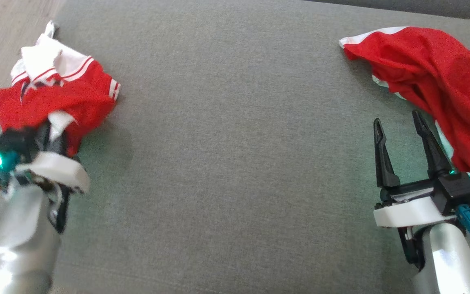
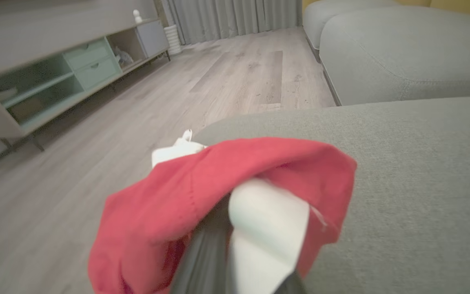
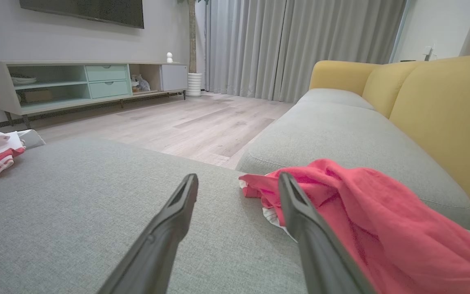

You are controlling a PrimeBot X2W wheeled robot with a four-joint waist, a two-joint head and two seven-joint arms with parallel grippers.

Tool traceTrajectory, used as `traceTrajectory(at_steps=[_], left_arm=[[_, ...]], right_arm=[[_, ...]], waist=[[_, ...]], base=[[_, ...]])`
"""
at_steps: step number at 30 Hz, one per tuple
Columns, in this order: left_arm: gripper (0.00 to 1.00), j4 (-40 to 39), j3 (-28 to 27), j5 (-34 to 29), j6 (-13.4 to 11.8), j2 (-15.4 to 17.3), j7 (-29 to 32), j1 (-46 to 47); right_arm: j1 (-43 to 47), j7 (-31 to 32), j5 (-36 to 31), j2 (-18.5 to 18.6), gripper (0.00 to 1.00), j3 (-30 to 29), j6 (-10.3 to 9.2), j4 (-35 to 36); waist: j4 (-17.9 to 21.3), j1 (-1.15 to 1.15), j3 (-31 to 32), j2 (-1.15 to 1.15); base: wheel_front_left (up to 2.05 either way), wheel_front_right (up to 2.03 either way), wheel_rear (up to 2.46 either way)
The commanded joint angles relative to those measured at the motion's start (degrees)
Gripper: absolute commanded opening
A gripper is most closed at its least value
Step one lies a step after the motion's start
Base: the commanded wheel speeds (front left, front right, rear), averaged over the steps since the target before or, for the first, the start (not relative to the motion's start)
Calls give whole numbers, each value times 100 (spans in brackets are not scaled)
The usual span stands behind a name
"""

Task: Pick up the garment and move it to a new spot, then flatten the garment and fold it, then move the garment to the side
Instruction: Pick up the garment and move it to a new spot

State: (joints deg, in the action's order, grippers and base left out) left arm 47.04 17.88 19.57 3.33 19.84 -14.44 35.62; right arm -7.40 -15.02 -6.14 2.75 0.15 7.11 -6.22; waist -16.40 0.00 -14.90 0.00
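A crumpled red and white garment (image 1: pixel 55 98) lies near the left edge of the grey cushion (image 1: pixel 235 163). My left gripper (image 1: pixel 55 128) is shut on its near edge, its fingertips buried in the cloth. In the left wrist view the garment (image 2: pixel 169 204) drapes over a dark finger (image 2: pixel 202 257) and hides the tips. A second red garment (image 1: pixel 435 69) with white trim lies bunched at the far right. My right gripper (image 1: pixel 397 116) stands open just left of it, holding nothing. In the right wrist view this gripper (image 3: pixel 238 176) has its right finger (image 3: pixel 300 212) against that red cloth (image 3: pixel 382 228).
The wooden floor (image 2: pixel 218 81) drops away beyond the cushion's left edge. A low TV cabinet (image 3: pixel 76 81) stands against the wall. The yellow sofa backrest (image 3: pixel 443 114) rises behind the right garment. Bare grey fabric spreads between the two grippers.
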Motion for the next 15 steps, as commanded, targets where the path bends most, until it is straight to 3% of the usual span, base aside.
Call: traceTrajectory(at_steps=[1, 11, 15], left_arm=[[100, -195, -394, 154, 50, 131, -55, 94], [100, -934, -763, 327, 212, -591, -55, -1225], [100, -1559, -813, 205, 144, -918, -55, -1852]], right_arm=[[40, 2, -1, 13, 100, 161, 37, 166], [150, 2, 387, 13, 100, 180, 37, 78], [258, 2, 544, 13, 100, 273, 37, 31]], waist=[[93, 0, 60, 0], [631, 0, 601, 0], [907, 0, 918, 0]], base=[[0, 0, 0], [0, 0, 0], [0, 0, 0]])
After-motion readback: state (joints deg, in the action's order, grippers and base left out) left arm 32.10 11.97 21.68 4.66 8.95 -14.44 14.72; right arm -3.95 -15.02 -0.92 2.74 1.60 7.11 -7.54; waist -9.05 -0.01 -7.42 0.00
